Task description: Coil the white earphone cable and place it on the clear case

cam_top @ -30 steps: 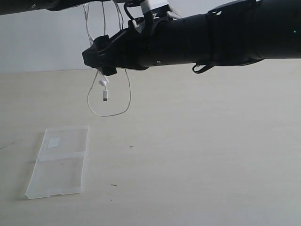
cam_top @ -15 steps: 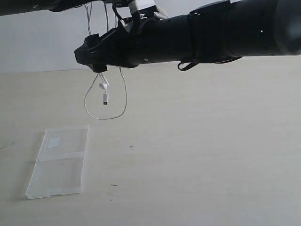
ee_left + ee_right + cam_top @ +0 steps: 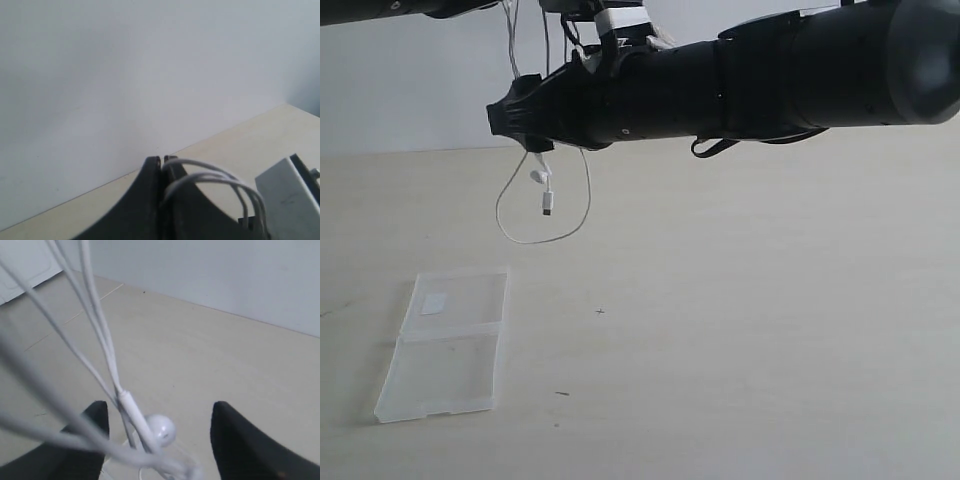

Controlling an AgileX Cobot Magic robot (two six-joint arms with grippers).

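**Left tool** (image 3: 161, 165): jaws pressed together, with several white strands of the earphone cable (image 3: 131, 410) coming out of the pinch. It is raised high above the table (image 3: 770, 330) near the far edge. Judgement: it serves as the fixed anchor from which the turns hang.

**Right tool** (image 3: 160, 409): fingers spread wide with nothing clamped. The strands run down between them, and an earbud (image 3: 161, 430) sits in the gap. Whether the strands touch either finger cannot be told. Judgement: the open fingers act as a guide or former for the loops rather than a grip.

**Cable:** fully airborne, with no part on the table. Below the right tool it hangs in one open loop, with the plug (image 3: 547, 206) dangling inside it. The turns are loose and uneven, so coiling looks incomplete.

**Clear case** (image 3: 448, 345): lies open and flat toward the left front corner of the table, sticker (image 3: 433, 303) on the farther half. It is bare and well apart from the hanging loop, which lies farther back.

**Risk:** the thin wire may swing or spring open on release. Lowering should be slow, and the bundle must be gathered tighter if it is to rest within the case outline.
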